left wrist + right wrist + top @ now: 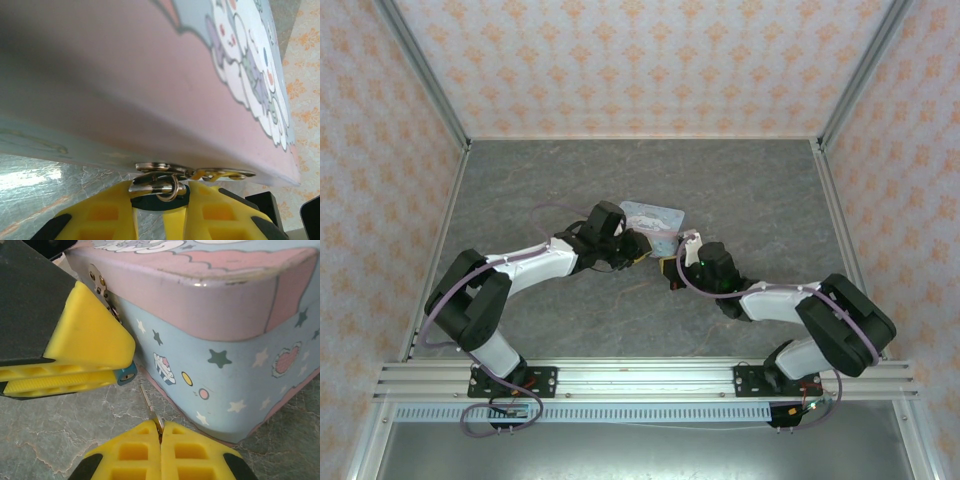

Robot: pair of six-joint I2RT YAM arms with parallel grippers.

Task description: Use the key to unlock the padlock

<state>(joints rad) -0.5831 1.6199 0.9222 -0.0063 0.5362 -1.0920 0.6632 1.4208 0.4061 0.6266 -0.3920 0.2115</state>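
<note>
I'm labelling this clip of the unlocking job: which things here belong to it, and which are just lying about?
Job:
- padlock, in left gripper
- key, in right gripper

Just there:
- cartoon tin
- grey floor

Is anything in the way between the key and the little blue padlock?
No, nothing visible. The right gripper pinches the key, and its tip sits just short of the padlock held by the left gripper beside the tin. Just bare floor shows in the gap between them.
</note>
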